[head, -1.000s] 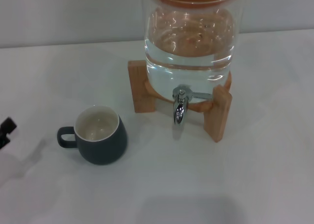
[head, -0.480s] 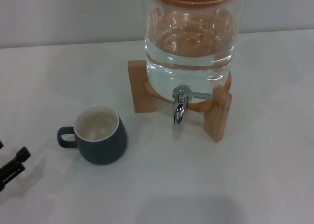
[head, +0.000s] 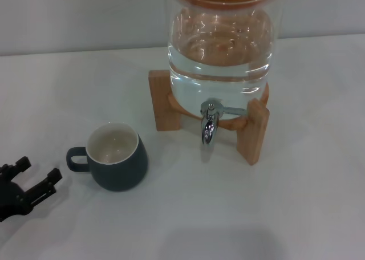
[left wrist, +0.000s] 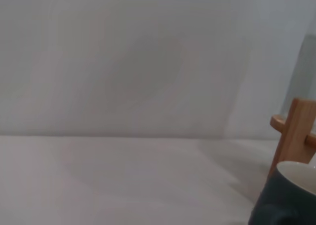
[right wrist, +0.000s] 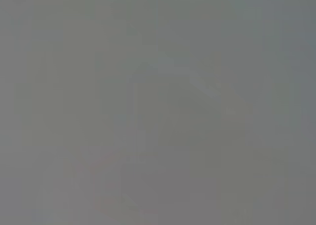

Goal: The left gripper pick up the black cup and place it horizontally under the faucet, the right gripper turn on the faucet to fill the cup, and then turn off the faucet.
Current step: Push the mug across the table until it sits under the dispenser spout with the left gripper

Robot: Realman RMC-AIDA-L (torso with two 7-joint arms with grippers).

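The black cup point(head: 116, 157), a squat dark grey-green mug with a cream inside, stands upright on the white table, its loop handle pointing left. It also shows at the edge of the left wrist view point(left wrist: 289, 198). My left gripper point(head: 37, 173) is open at the left edge of the head view, a short way left of the cup's handle, touching nothing. The faucet point(head: 209, 122), a chrome tap with its spout pointing down, sits on the clear glass dispenser point(head: 219, 49), right of the cup. My right gripper is out of view; the right wrist view shows only grey.
The dispenser holds water and rests on a wooden stand point(head: 254, 129), whose leg also shows in the left wrist view point(left wrist: 294, 131). The white table point(head: 296, 214) runs back to a pale wall.
My left gripper has moved in from the left edge toward the cup's handle, and both its fingers now show. The cup and the faucet have not moved.
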